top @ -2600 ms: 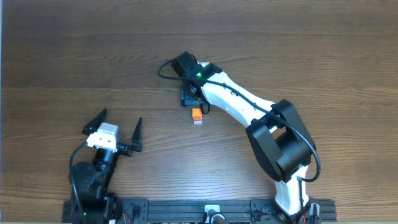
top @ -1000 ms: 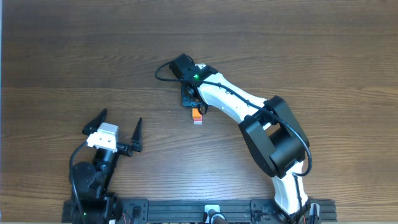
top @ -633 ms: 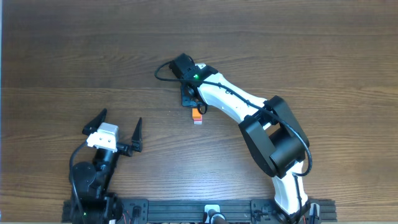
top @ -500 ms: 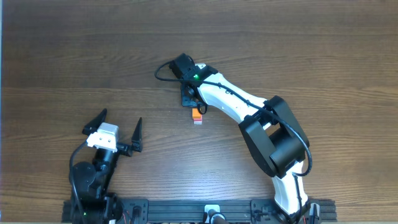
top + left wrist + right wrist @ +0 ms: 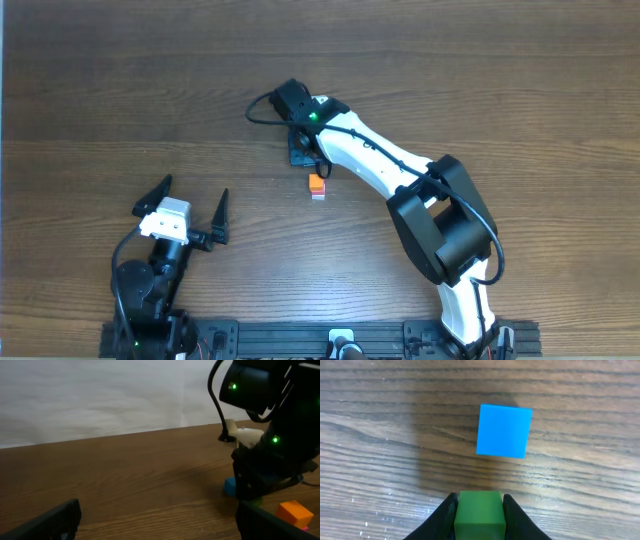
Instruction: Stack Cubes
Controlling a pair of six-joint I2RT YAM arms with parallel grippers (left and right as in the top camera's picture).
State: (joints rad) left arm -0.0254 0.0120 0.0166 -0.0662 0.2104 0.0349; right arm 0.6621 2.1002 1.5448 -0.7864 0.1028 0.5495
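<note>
Overhead, finds the right gripper (image 5: pixel 303 153) out near the middle of the wooden table (image 5: pixel 520 90), just beyond an orange cube (image 5: pixel 316 183) that sits atop a pinkish block (image 5: pixel 317 195); finds the left gripper (image 5: pixel 194 188) low by its own base, well apart from the cubes, fingers spread wide with nothing between them.

From the left wrist, looks across the wood at the right gripper standing over a blue cube (image 5: pixel 229 486), part of that cube hidden behind the dark fingers; catches the orange cube near it, closer to this camera, with a sliver of pink beneath.

From the right wrist, looks straight down on the blue cube lying flat on the table; sees both fingers pinching a green cube (image 5: pixel 480 510) squarely between them, near the blue cube yet not touching it.
</note>
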